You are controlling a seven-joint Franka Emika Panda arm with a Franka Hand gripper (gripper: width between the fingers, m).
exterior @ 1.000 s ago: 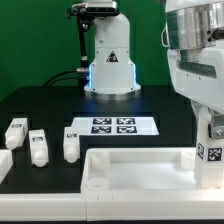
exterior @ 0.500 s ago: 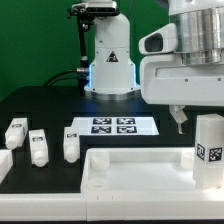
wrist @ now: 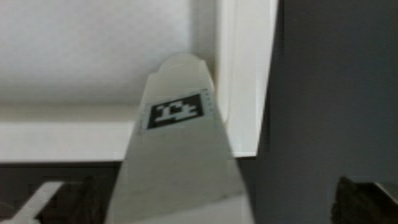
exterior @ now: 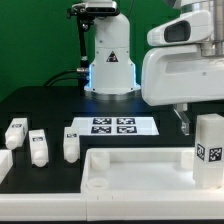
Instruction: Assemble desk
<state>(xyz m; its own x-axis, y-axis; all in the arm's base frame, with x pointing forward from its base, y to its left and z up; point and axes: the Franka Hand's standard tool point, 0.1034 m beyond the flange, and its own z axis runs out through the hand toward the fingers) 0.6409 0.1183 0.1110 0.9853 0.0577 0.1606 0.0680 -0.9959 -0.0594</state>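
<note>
The white desk top (exterior: 140,172) lies rim-up at the front of the black table. One white leg block (exterior: 208,148) with a black-and-white tag stands upright at the top's corner on the exterior view's right. My gripper (exterior: 197,113) hangs just above that leg, open, with one see-through finger (exterior: 183,121) showing beside it. In the wrist view the tagged leg (wrist: 178,112) stands between my fingers (wrist: 54,203), with dark gaps on both sides, so nothing is held. Three loose leg blocks (exterior: 38,146) lie on the exterior view's left.
The marker board (exterior: 113,126) lies flat behind the desk top. The arm's white base (exterior: 110,60) stands at the back. Another white part (exterior: 4,163) sits at the left edge. My arm's bulky white housing (exterior: 185,65) fills the upper right.
The gripper has opened and let go of the upright leg. My hand has turned, and the whole leg now shows on the desk top's corner.
</note>
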